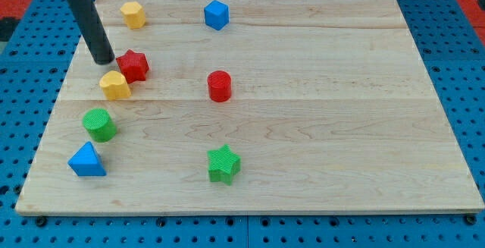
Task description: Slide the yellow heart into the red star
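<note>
My tip (104, 61) is black, on a dark rod. The board (318, 127) is pale wood with fine grain, over a blue table (470, 96) dotted with holes. I see a red star (133, 66), yellow heart (115, 86), yellow hexagon (132, 14), blue cube (217, 14), red cylinder (219, 86), green cylinder (99, 124), blue triangle (87, 161) and green star (223, 164).
</note>
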Controlling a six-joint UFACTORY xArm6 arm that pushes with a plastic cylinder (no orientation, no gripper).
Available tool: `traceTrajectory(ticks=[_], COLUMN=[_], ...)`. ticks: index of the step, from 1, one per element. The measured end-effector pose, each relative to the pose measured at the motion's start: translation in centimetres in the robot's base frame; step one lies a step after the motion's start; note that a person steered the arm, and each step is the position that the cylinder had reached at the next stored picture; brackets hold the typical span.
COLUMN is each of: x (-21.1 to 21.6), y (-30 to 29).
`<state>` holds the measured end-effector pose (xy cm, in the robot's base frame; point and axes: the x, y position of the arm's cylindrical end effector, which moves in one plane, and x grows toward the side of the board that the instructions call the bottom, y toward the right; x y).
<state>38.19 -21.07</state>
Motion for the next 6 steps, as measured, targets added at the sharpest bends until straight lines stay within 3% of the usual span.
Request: traceTrajectory(ticks=[1,3,4,6], x=[0.5,1.1,4.4,5.6], y=[6.4,-7.8,-4.0,5.2])
